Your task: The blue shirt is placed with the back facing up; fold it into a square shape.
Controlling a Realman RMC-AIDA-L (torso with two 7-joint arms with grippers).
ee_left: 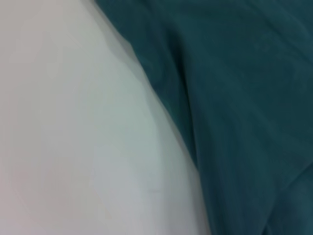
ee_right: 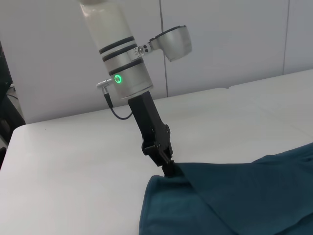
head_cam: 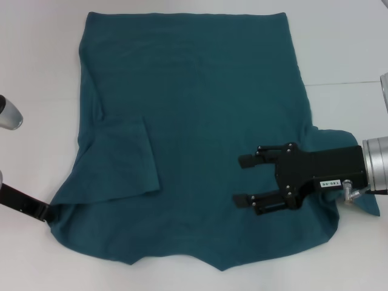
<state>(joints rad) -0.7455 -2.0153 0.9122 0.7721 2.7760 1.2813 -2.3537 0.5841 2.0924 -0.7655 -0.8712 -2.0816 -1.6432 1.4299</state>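
The dark teal-blue cotton short-sleeved shirt (head_cam: 200, 121) lies spread on the white counter (head_cam: 36, 60), its left sleeve already folded inward. The left gripper (head_cam: 47, 210) pinches the shirt's corner at 8 o'clock; pull it slightly outward, then release it, keeping the fold even. The right gripper (head_cam: 245, 180) hovers wide open, empty, above the cloth at 4 o'clock.

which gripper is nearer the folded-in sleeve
Left. The left gripper pinches the shirt edge just beside the sleeve; the right gripper hovers open across the shirt.
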